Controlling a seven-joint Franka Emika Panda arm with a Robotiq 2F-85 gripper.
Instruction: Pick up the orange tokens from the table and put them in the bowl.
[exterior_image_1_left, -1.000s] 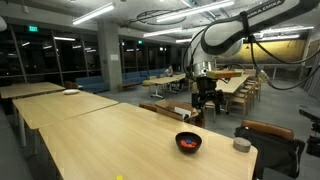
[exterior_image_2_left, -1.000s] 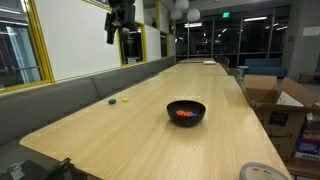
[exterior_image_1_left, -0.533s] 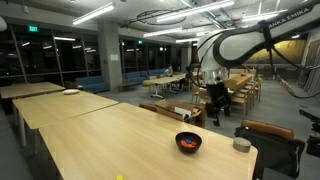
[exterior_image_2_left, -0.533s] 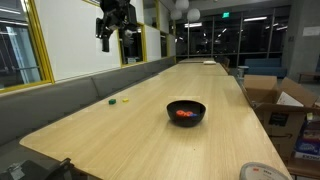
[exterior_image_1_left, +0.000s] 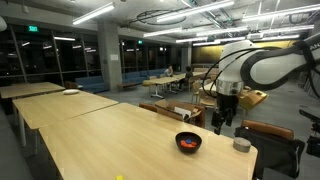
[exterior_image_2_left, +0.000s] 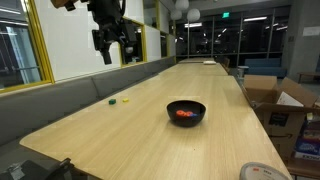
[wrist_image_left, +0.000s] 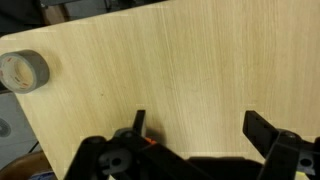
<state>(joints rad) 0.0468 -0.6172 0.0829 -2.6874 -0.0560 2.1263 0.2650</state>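
The black bowl (exterior_image_1_left: 188, 142) stands on the light-wood table (exterior_image_1_left: 110, 135) near its end and also shows in an exterior view (exterior_image_2_left: 186, 111). Orange tokens (exterior_image_1_left: 186, 146) lie inside it and show there in both exterior views (exterior_image_2_left: 182, 114). I see no orange tokens on the tabletop. My gripper (exterior_image_1_left: 222, 120) hangs in the air above the table, apart from the bowl; it also shows in an exterior view (exterior_image_2_left: 113, 55). In the wrist view the gripper (wrist_image_left: 200, 125) is open and empty above bare table (wrist_image_left: 180, 60). The bowl is mostly hidden behind the left finger in the wrist view.
A roll of grey tape stands near the table's corner and shows at the left of the wrist view (wrist_image_left: 22, 71). Small yellowish and green specks (exterior_image_2_left: 118, 100) lie near one long edge. Chairs and cardboard boxes (exterior_image_2_left: 275, 100) stand beside the table.
The arm has swung sideways and lowered, carrying the open gripper further from the far tables and closer to table height. The bowl and tokens have not moved.
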